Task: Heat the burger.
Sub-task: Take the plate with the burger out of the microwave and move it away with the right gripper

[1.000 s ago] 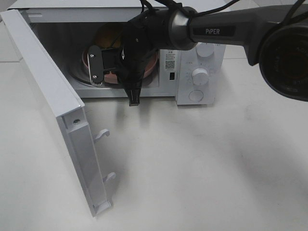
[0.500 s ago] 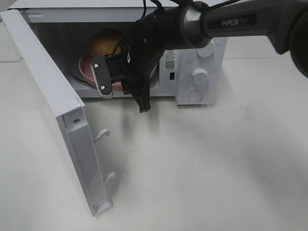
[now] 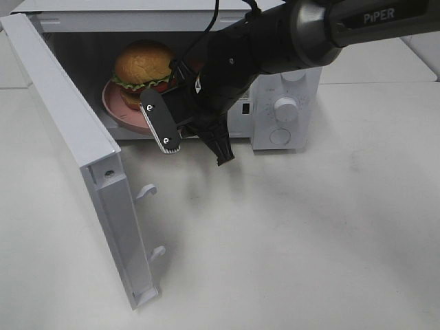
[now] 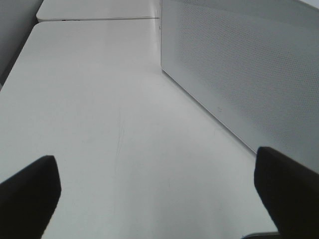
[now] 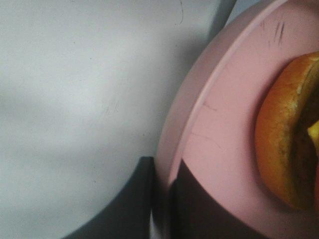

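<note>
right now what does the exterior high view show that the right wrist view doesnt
Only the exterior high view shows the white microwave with its door swung open, its knobs, and the whole domed golden-brown burger.

Only the right wrist view shows the right gripper shut on the rim of the flat round pink plate.

Both show the plate and the bun.

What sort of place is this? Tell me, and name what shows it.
Probably a lab or test bench arranged as a kitchen corner, not a home kitchen: a white microwave stands open on a bare white table, holding a burger on a pink plate, with a robot arm reaching in.
</note>
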Robot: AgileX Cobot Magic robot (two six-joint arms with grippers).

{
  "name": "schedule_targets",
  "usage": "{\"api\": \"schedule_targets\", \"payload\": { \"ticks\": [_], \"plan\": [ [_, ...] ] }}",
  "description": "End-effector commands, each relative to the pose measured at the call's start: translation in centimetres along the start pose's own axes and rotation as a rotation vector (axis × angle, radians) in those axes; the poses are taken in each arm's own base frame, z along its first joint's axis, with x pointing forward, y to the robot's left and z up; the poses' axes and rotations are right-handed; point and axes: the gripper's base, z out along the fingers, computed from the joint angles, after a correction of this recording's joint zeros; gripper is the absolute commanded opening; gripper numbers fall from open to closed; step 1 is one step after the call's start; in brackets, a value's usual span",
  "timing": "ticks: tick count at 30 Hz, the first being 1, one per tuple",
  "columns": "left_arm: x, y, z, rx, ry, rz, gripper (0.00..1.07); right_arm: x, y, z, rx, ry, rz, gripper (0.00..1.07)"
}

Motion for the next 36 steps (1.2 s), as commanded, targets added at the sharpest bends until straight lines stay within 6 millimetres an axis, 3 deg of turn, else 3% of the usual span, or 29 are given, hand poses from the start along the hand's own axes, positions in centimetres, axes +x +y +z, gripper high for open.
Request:
{"api": "schedule_targets", "payload": {
  "ticks": [1,9,19,22,24,36],
  "plan": [
    [0.0,0.0,0.0,-0.002,-0.015,-0.009,0.98,-0.2,-1.0,-1.9,0.102,-0.024,-0.027,0.00],
    [0.0,0.0,0.0,-0.002,-0.015,-0.009,0.98,-0.3,0.1,-3.1,0.076,-0.042,-0.042,0.00],
    [0.0,0.0,0.0,-0.002,-0.015,-0.009,0.98,0.1,3.8,-5.3,0.029,-0.046,-0.083,0.00],
    [0.0,0.0,0.0,-0.002,-0.015,-0.009,0.98,0.2,4.1,-5.6,0.033,-0.047,-0.087,0.00],
    [0.0,0.0,0.0,-0.002,-0.015,-0.009,0.98,0.3,4.8,-6.9,0.044,-0.050,-0.083,0.00],
    [0.0,0.0,0.0,-0.002,-0.015,-0.009,0.98,0.7,7.9,-10.4,0.032,-0.057,-0.064,0.00]
  ]
}}
